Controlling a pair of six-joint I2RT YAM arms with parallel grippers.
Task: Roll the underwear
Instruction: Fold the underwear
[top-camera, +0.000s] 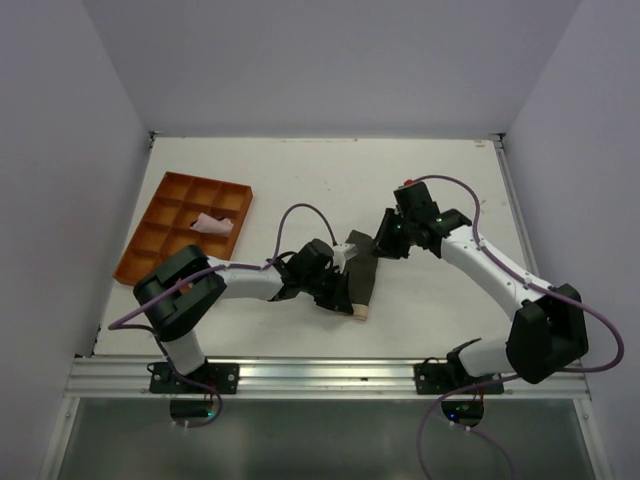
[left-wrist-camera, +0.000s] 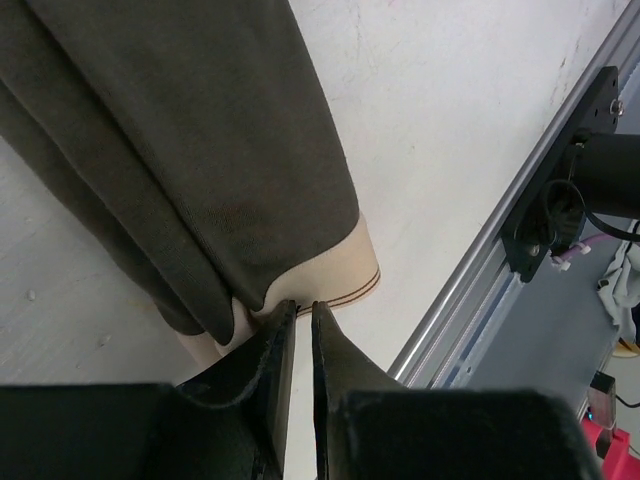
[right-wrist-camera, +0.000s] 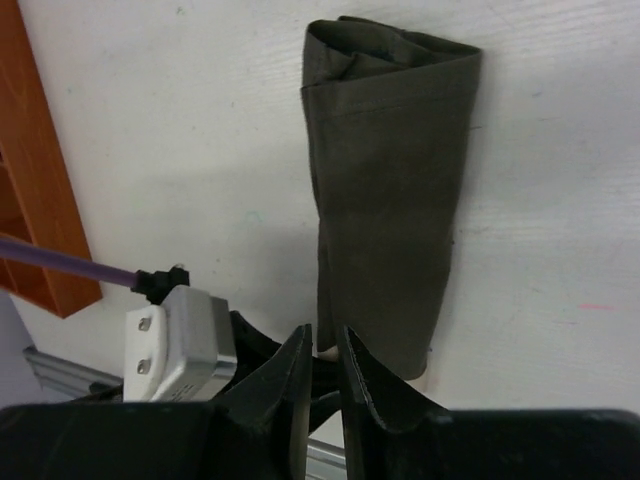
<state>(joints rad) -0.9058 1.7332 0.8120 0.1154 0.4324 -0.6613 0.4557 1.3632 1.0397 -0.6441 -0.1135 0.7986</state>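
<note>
Lying as a long folded strip near the middle of the worktop (top-camera: 300, 170), the underwear (right-wrist-camera: 385, 200) runs from the arms' side towards the far side. Its tan waistband (left-wrist-camera: 330, 275) is at the end nearest the arms, and the folded dark end points away.

The left tool (left-wrist-camera: 298, 305) is the closer one. Its tips sit right at the waistband end, where the dark cloth meets the tan strip, and the garment stretches away from it along its length. Its fingers are drawn almost together with only a thin slit between them. I can't make out whether a bit of cloth is nipped in that slit.

The right tool (right-wrist-camera: 322, 335) has its fingers nearly together too, and it holds nothing. From overhead it sits by the strip's far end, and it looks to me to be raised off the cloth. In its own view the whole strip lies ahead and a little to the right of its tips.

I'd say a roll would have to travel along that long axis, from waistband to far end, and the left tool is placed to start it.
</note>
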